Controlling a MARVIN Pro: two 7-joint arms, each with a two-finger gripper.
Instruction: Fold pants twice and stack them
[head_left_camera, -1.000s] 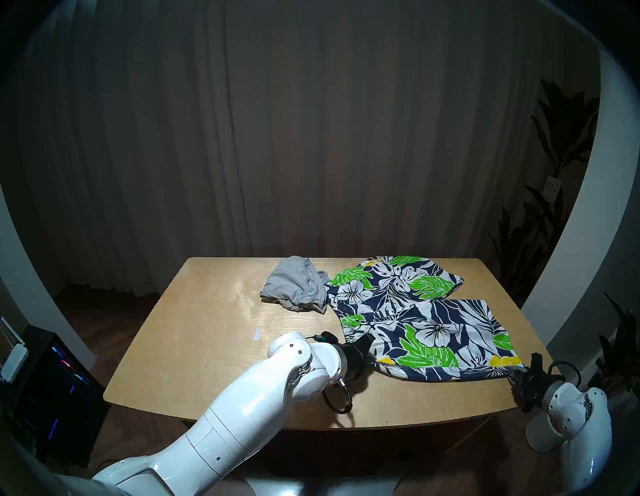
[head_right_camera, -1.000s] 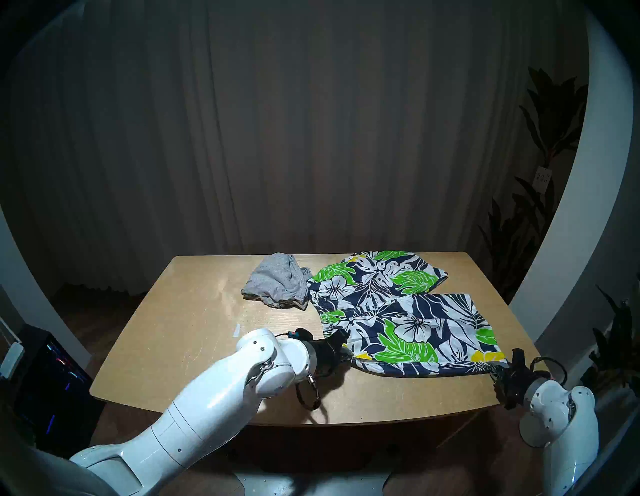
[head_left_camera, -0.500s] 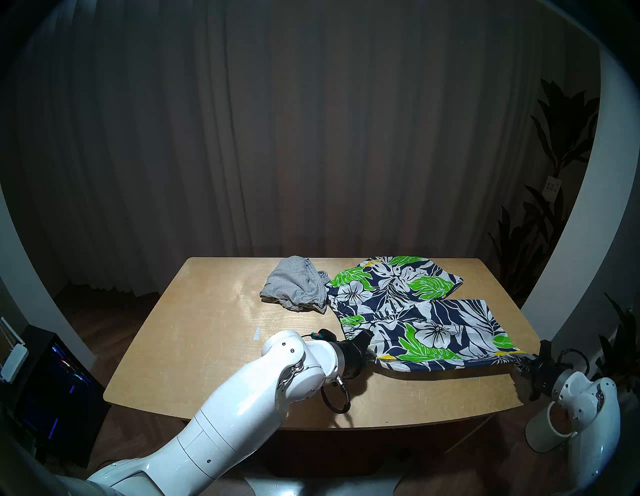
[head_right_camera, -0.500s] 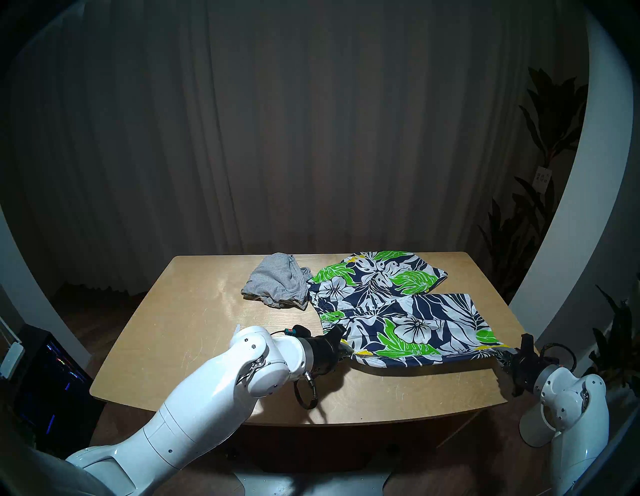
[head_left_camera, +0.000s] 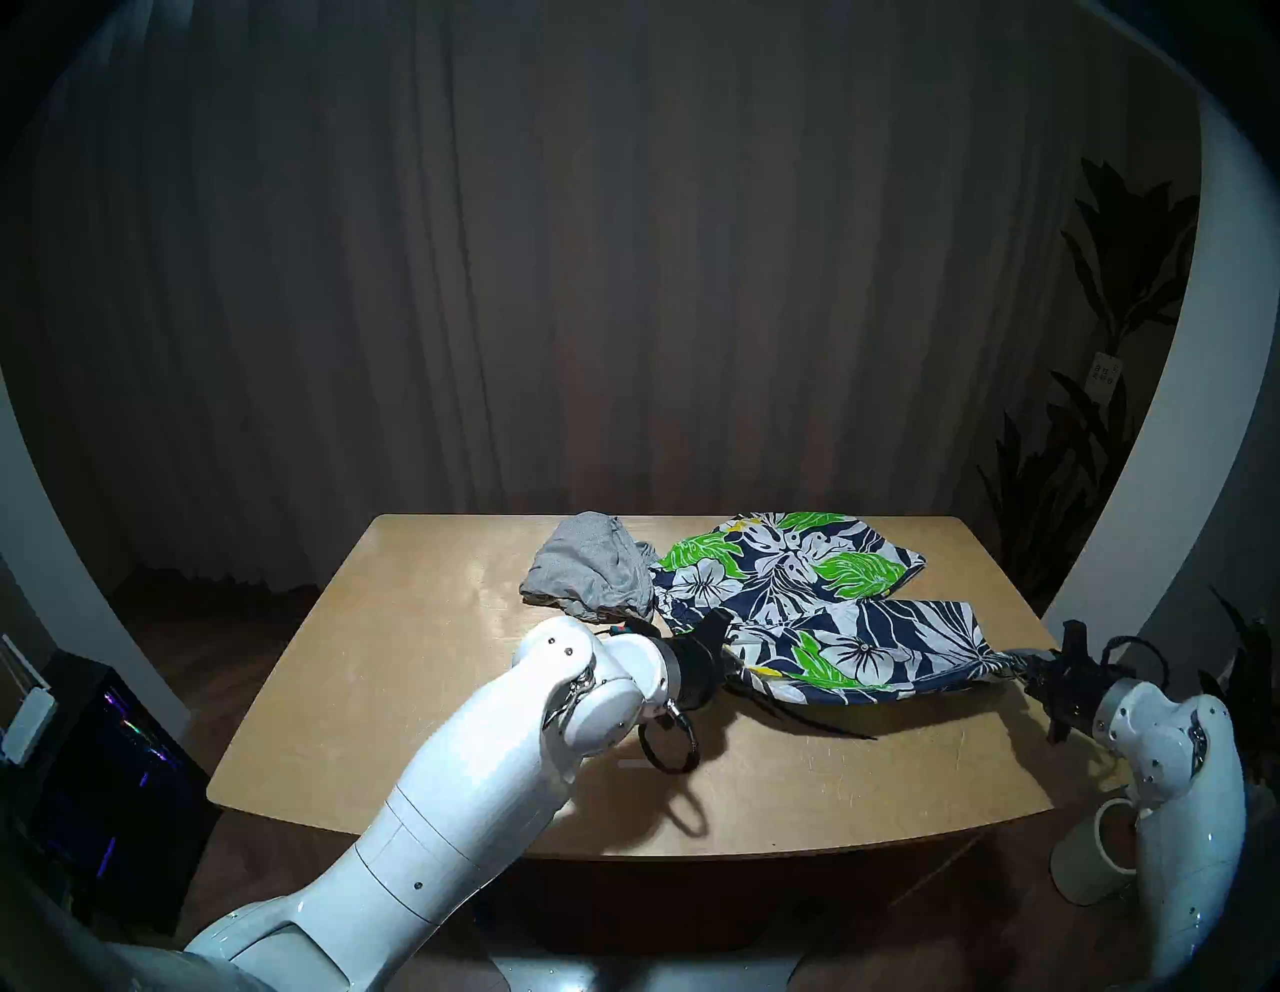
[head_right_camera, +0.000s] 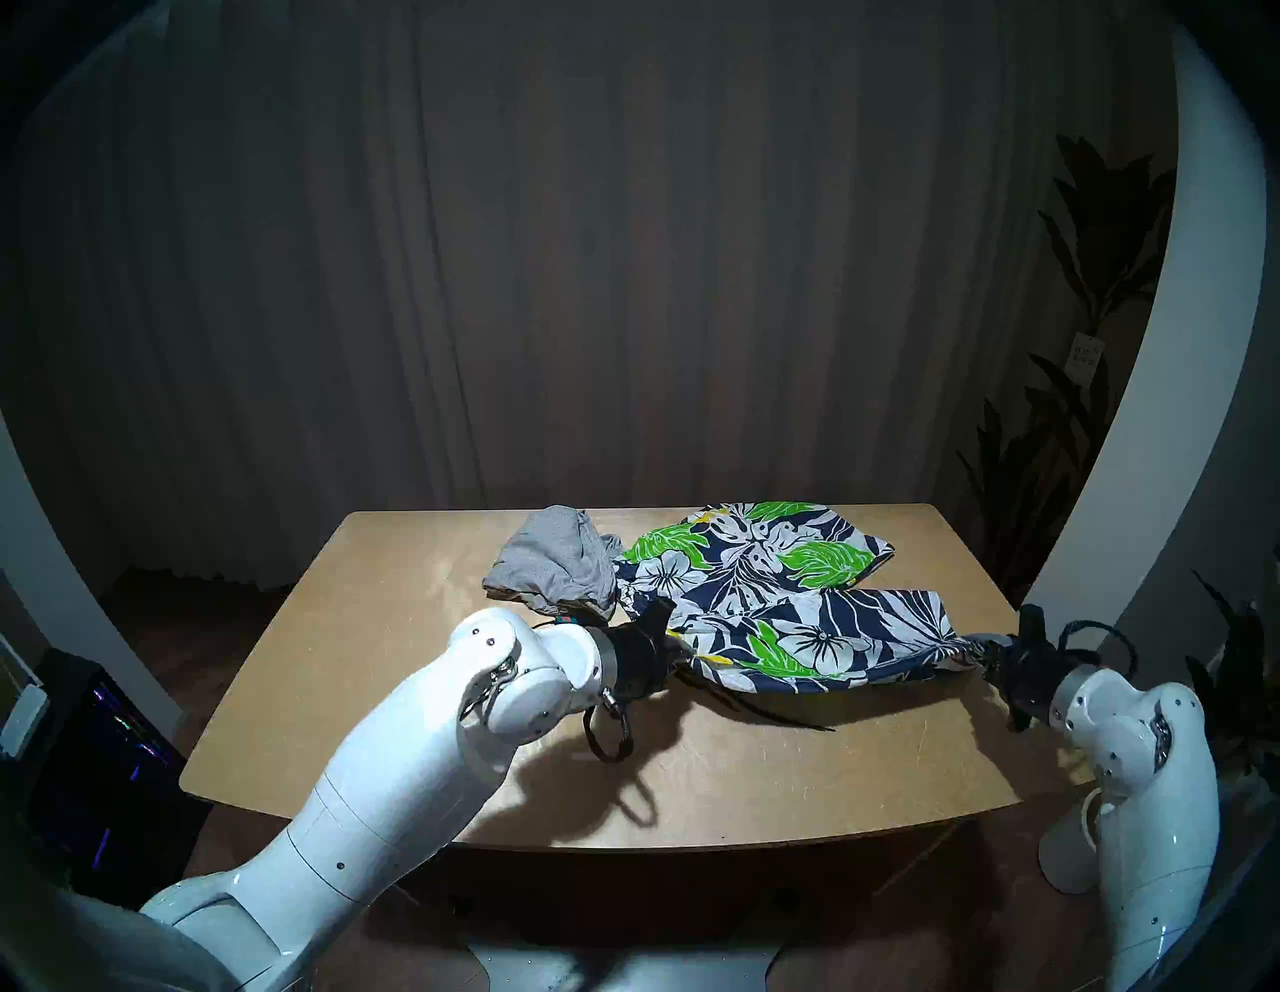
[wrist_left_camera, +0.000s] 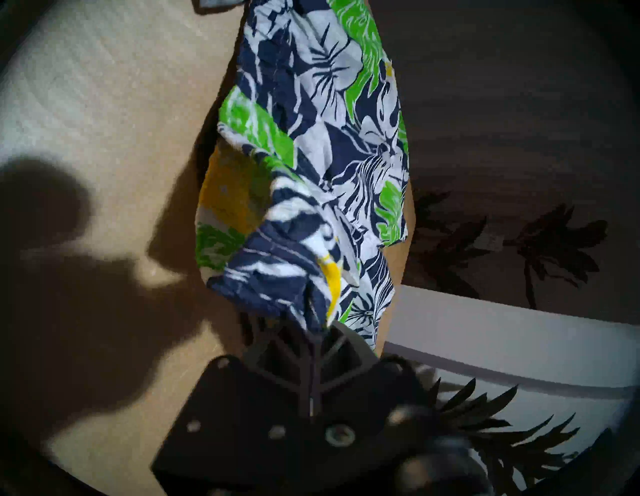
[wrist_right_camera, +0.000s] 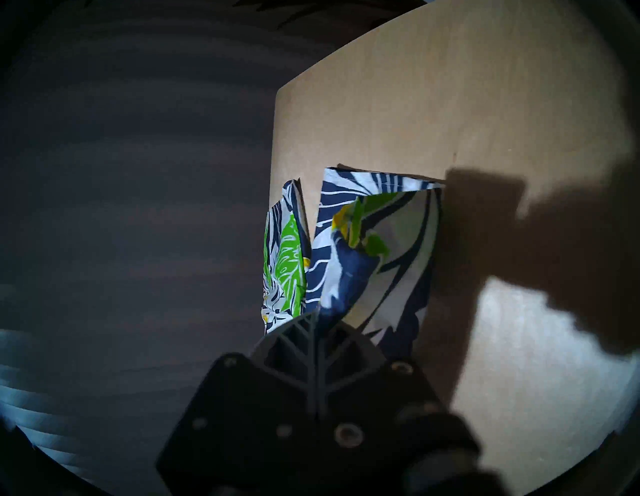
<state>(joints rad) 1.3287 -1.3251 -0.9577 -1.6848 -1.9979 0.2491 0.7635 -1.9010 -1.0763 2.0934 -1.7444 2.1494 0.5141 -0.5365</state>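
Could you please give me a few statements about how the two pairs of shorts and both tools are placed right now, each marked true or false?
1. The left tool is shut on the floral shorts. True.
2. The right tool hangs open above the table. False: it is shut on the floral shorts' other near corner.
3. The grey shorts lie bunched at the far side of the table, held by neither tool. True.
4. The floral shorts lie wholly flat. False: their near edge is lifted between the two tools.
5. The grey shorts are stacked on the floral shorts. False: they lie beside them, to the left.
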